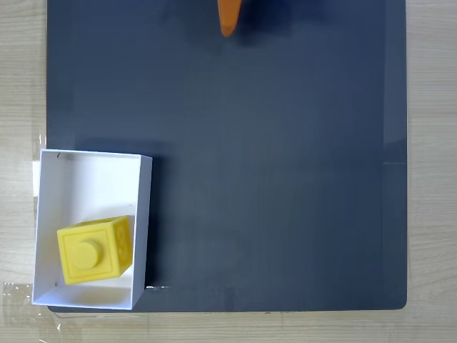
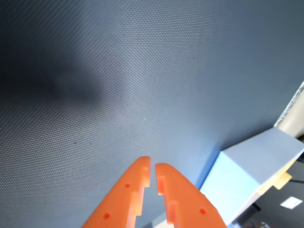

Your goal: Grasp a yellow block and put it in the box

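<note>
The yellow block (image 1: 94, 251) already lies inside the box (image 1: 142, 214), so the task looks done (only retreat remains), the pincer (image 2: 152, 166) nearly closed, empty, well away from the box.

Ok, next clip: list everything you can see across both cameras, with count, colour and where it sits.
yellow block: one, bright yellow, inside the box, round stud facing up, fixed view
box: one, white, open top, lower left corner of the mat in the fixed view; its outer wall shows at lower right in the wrist view
mat: one, dark grey, covers most of the table
table: one, light wood, visible around the mat edges
gripper: one, orange, fingertips nearly touching, holding nothing, above bare mat; its tip shows at the top edge of the fixed view
</note>
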You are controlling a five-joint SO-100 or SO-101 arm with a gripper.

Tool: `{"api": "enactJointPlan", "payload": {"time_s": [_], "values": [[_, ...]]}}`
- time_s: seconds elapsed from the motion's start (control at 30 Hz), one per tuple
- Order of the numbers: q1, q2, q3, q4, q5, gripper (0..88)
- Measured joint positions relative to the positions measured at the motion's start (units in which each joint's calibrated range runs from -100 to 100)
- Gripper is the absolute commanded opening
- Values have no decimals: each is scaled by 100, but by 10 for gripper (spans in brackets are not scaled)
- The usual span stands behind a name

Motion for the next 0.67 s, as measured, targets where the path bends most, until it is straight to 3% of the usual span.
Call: {"api": "enactJointPlan", "payload": {"time_s": [0.67], "values": [[-90,0,0,0,37,14]]}}
